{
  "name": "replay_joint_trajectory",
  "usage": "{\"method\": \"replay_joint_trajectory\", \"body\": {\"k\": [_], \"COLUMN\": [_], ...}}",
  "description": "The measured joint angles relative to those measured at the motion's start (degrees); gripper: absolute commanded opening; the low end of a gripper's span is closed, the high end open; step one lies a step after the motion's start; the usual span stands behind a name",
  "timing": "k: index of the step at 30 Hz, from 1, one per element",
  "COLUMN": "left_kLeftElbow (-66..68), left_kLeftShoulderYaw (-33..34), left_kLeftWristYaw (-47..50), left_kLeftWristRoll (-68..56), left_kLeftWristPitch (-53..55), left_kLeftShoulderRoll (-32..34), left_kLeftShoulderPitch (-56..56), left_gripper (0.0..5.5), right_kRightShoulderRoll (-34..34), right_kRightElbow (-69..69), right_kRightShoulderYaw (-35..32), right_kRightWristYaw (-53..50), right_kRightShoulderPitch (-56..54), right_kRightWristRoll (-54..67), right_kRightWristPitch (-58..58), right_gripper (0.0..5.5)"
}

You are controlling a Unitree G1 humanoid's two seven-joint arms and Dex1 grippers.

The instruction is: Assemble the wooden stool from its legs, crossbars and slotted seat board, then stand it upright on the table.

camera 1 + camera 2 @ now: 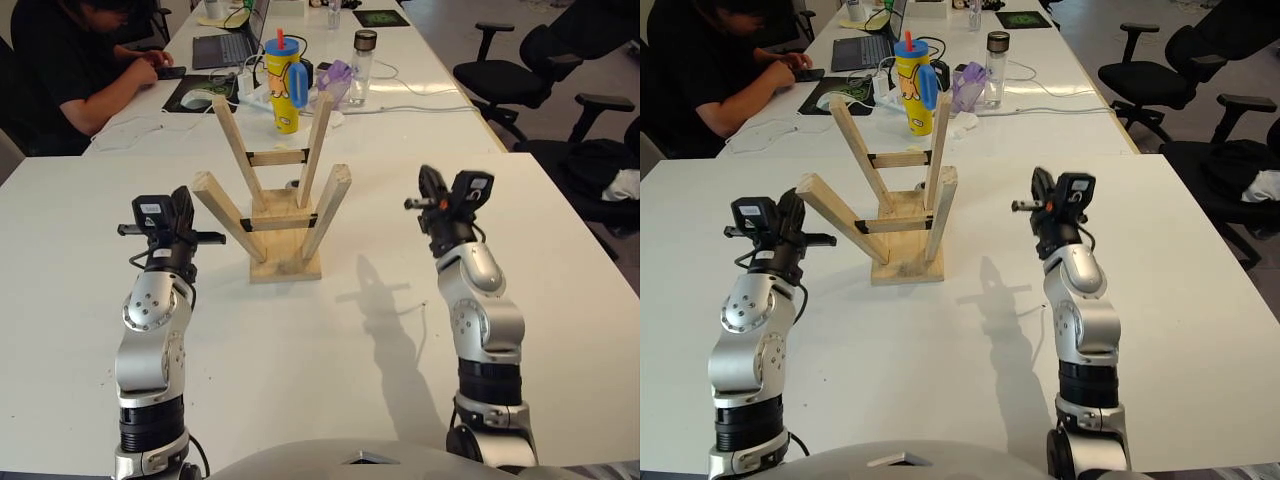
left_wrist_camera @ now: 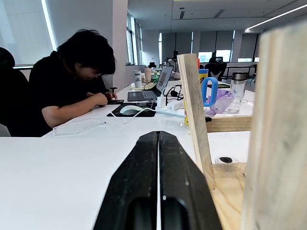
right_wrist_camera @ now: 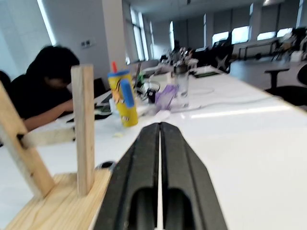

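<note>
The stool [image 1: 283, 215] sits upside down in the middle of the white bench [image 1: 560, 260]: seat board [image 1: 285, 265] flat on the surface, legs [image 1: 238, 150] splayed upward, crossbars [image 1: 277, 157] linking them. The left claw [image 1: 182, 205] hangs near its left side, fingers pressed together and holding nothing. The right claw [image 1: 430, 195] stands farther off to the right, fingers likewise together and empty.

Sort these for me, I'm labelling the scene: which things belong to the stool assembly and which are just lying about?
Job: wooden stool, upside down; left tool; right tool, both shut.
Lying about: yellow cup; clear bottle; laptop.
</note>
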Motion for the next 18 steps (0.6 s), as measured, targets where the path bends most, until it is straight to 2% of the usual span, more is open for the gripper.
{"method": "replay_joint_trajectory", "body": {"k": [6,9,14,18], "left_kLeftElbow": [-0.7,-0.8,1.2,4.1], "left_kLeftShoulderYaw": [-2.3,-7.9,-7.9,-7.0], "left_kLeftWristYaw": [-0.4,-3.0,-2.8,-4.5], "left_kLeftWristRoll": [0.6,1.8,4.5,3.8], "left_kLeftWristPitch": [1.6,4.0,8.5,10.4], "left_kLeftShoulderRoll": [0.3,1.4,4.1,5.0], "left_kLeftShoulderPitch": [0.0,0.4,0.8,0.8], "left_gripper": [0.01,0.01,0.01,0.01], "right_kRightShoulderRoll": [2.8,2.1,-4.3,-9.0], "right_kRightElbow": [-0.4,-1.9,-2.2,0.7], "right_kRightShoulderYaw": [4.2,12.6,20.9,22.7], "right_kRightWristYaw": [-0.2,5.9,10.4,15.3], "right_kRightShoulderPitch": [-2.9,-2.7,-0.6,1.7], "right_kRightWristRoll": [0.0,1.7,0.0,-0.3], "right_kRightWristPitch": [2.0,7.5,17.1,21.5], "right_gripper": [0.00,0.00,0.00,0.00]}}
